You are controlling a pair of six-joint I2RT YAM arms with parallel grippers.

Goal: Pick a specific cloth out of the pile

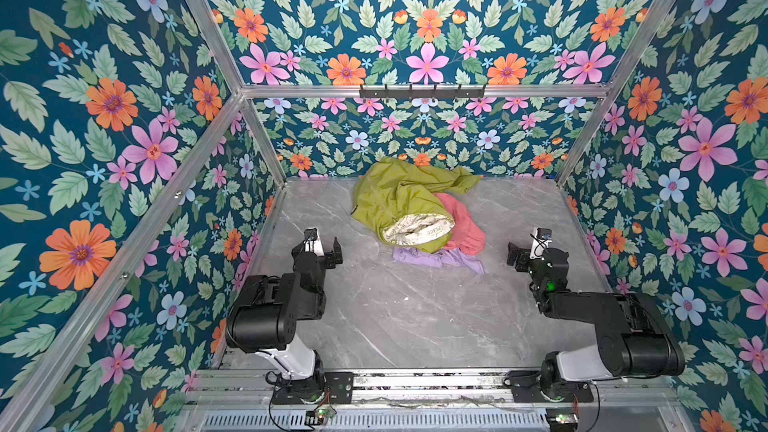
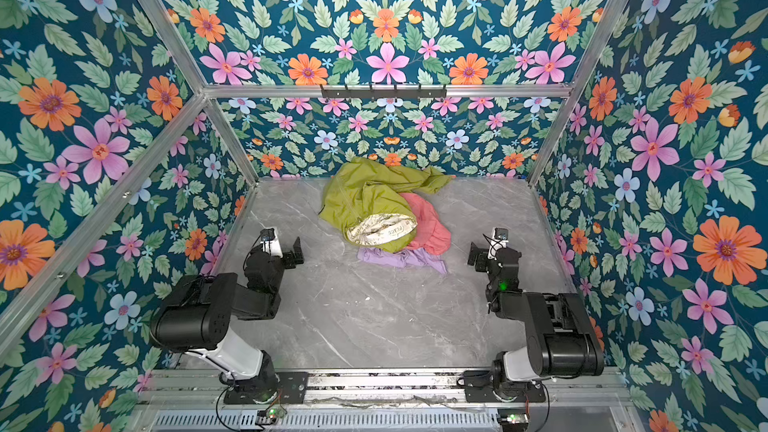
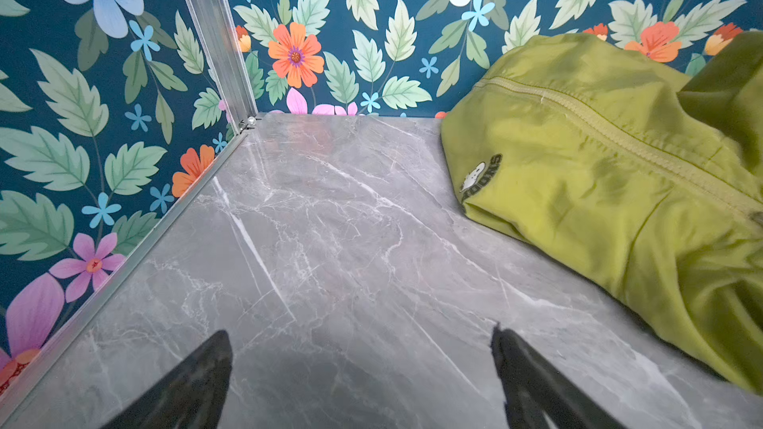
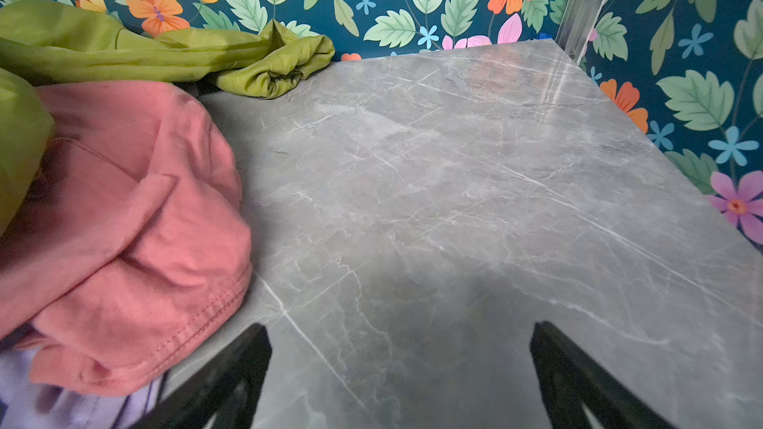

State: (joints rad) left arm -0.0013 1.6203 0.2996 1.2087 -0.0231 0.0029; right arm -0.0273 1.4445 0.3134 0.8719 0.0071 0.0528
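The pile (image 1: 415,209) lies at the back middle of the grey marble table (image 1: 415,317). The cloth (image 1: 465,222) (image 2: 430,222) (image 4: 124,220), salmon pink, sits on the pile's right side, partly under the olive-green jacket (image 1: 395,197) (image 3: 598,179). A lilac garment (image 1: 436,257) (image 4: 62,406) pokes out at the pile's near edge. My left gripper (image 1: 324,243) (image 3: 359,336) hovers open left of the pile, over bare table. Right of the pile, my right gripper (image 1: 527,245) (image 4: 400,328) is open too, with bare table between its fingers and the cloth. Neither touches any cloth.
Floral walls with aluminium posts close in the table on the left, back and right. A black hook rack (image 1: 422,92) hangs on the back rail above the pile. Both arm bases stand on the front rail (image 1: 415,380). Bare marble lies between the arms.
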